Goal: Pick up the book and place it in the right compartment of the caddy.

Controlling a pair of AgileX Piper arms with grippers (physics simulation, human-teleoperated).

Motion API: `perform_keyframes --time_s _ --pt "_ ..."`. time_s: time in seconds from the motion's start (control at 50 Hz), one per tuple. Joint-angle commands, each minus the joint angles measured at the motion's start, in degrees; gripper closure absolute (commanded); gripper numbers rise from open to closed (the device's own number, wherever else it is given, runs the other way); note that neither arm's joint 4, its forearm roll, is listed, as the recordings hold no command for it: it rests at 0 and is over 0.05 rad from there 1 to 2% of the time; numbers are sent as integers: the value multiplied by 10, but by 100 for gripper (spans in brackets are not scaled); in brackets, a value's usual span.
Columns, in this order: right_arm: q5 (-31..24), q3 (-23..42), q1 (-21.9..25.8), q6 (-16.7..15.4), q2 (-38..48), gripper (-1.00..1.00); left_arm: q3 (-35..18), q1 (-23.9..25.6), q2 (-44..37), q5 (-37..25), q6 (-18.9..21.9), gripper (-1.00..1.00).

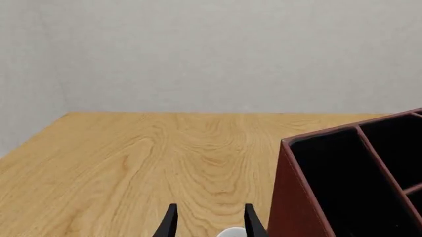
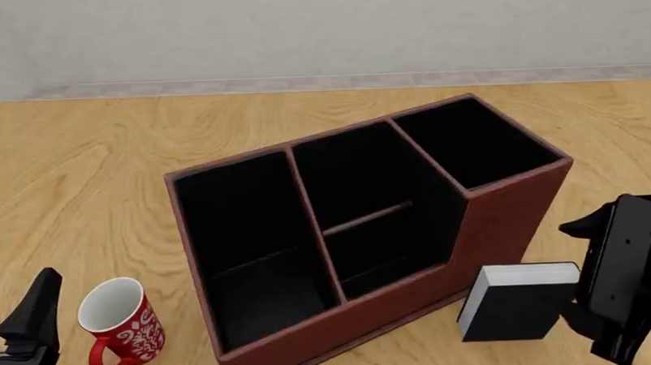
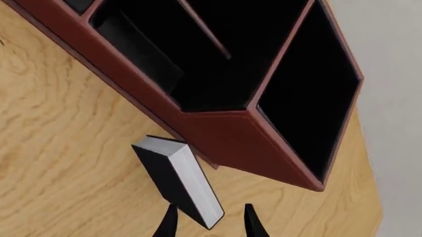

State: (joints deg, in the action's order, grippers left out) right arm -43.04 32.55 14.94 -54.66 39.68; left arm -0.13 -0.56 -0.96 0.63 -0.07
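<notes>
The black book with a white page block point(image 2: 514, 302) rests on the table by the caddy's near right corner; it also shows in the right wrist view point(image 3: 177, 178). My right gripper point(image 2: 578, 283) point(image 3: 208, 223) is open, its fingers either side of the book's near end, with a gap on the page side. The reddish-brown caddy point(image 2: 500, 217) point(image 3: 224, 131) stands mid-table. Its narrow right compartment point(image 2: 476, 145) point(image 3: 310, 89) holds nothing. My left gripper point(image 2: 16, 335) point(image 1: 209, 224) is open and empty, left of the caddy point(image 1: 293, 197).
A red mug with white patterns point(image 2: 119, 324) stands upright between my left gripper and the caddy's left end; its white rim point(image 1: 231, 232) shows between the left fingers. The middle section has a crossbar point(image 2: 371, 217). A pale wall closes the table's far side.
</notes>
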Motion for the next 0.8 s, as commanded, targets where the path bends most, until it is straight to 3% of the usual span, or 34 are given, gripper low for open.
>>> perform_keyframes --time_s 0.02,0.44,0.8 --pt "35 -14 7 -2 38 -100 0 0 0 0 0 -100" --pt "102 -45 1 -1 97 -100 0 0 0 0 0 -100" --pt "167 -69 30 31 167 -100 0 0 0 0 0 -100"
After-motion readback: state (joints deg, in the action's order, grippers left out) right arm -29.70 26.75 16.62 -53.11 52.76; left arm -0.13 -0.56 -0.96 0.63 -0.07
